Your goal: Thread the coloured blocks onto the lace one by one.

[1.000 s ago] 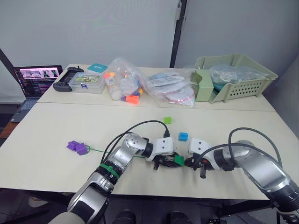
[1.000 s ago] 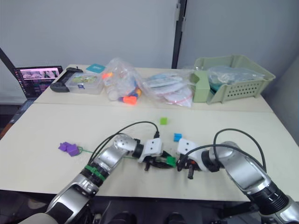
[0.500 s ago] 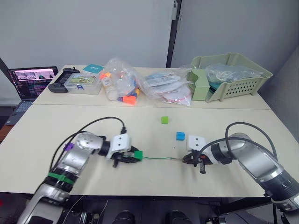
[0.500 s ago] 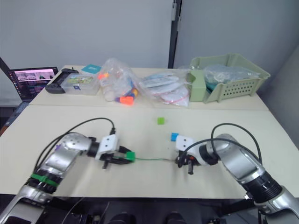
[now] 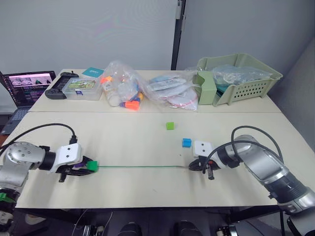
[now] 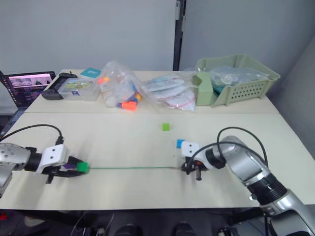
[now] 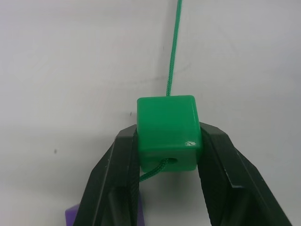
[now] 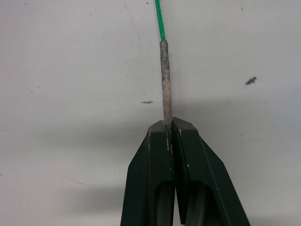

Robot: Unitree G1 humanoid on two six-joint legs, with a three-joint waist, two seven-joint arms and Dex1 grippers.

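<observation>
While the thin green cord lace (image 5: 142, 166) lies taut across the frame's lower middle, the left gripper (image 7: 167, 149) clamps the threaded dark green plastic cube (image 7: 167, 132) at lower left. Right gripper (image 8: 170, 123) pinches its stiff pale tip (image 8: 164, 80). Blue cube (image 5: 186, 142) and light green cube (image 5: 170, 126) sit near centre.

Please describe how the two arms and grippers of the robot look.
Both arms are silver-grey metal with black joints. Each wrist carries a white box and a looping black cable. The left gripper and right gripper each have two black tapered fingers.
</observation>
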